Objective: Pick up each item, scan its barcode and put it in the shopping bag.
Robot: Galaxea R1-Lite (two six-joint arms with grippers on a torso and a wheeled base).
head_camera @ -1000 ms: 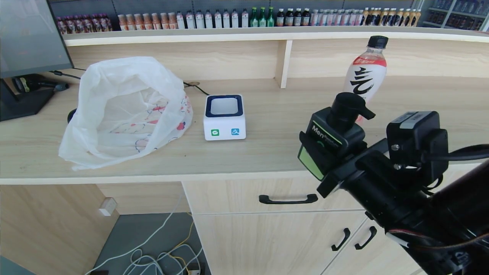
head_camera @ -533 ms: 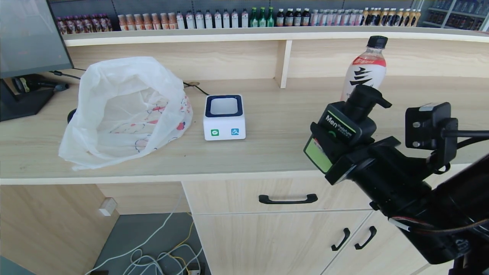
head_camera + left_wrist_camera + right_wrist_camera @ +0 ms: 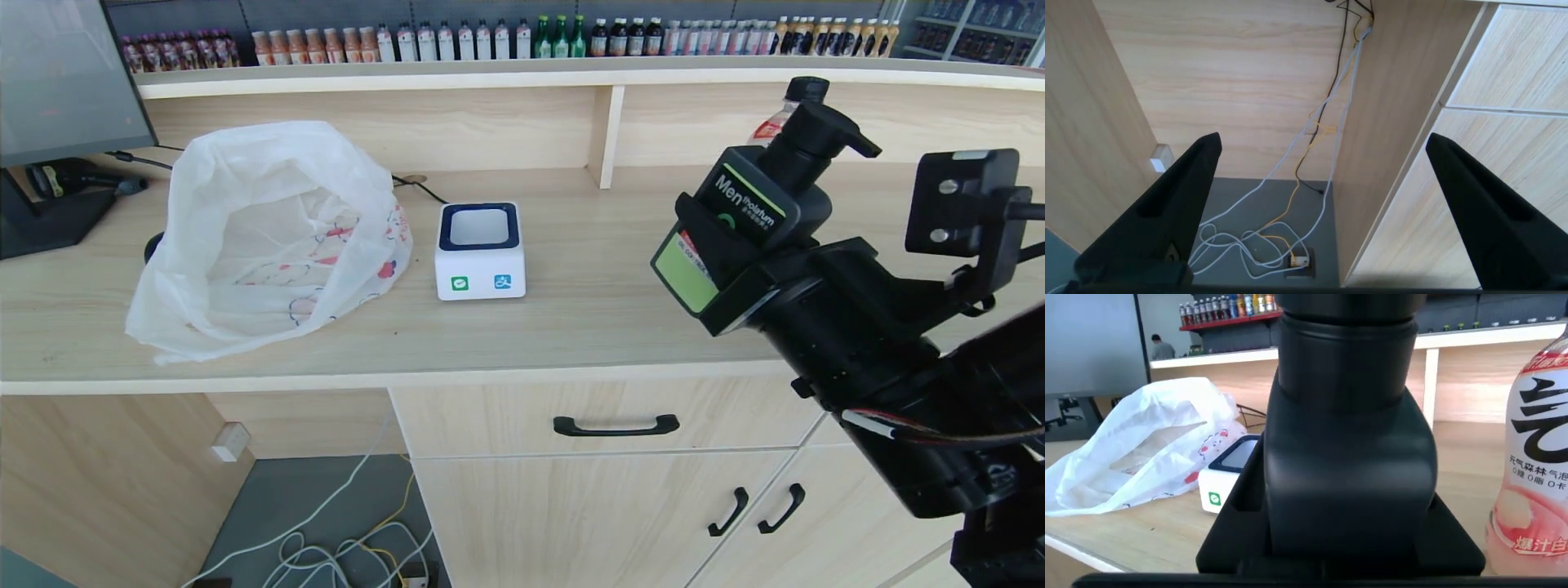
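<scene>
The right claw [image 3: 722, 265] clasps the black pump bottle [image 3: 755, 204] around its body, held aloft; the scanner [image 3: 479, 249] and bag [image 3: 261, 237] lie well to the claw's left. The bottle looks rigid, smooth and probably weighty, so the body, not the pump head, is the safer hold. The left claw [image 3: 1323, 204] hangs spread, holding nothing.

Scanner [image 3: 479, 249] just right of bag [image 3: 261, 237]

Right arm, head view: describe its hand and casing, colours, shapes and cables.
The right hand is matt black and blocky, on a rounded black wrist. A black box with silver screws sits beside it; red and white wires cross the arm.
</scene>
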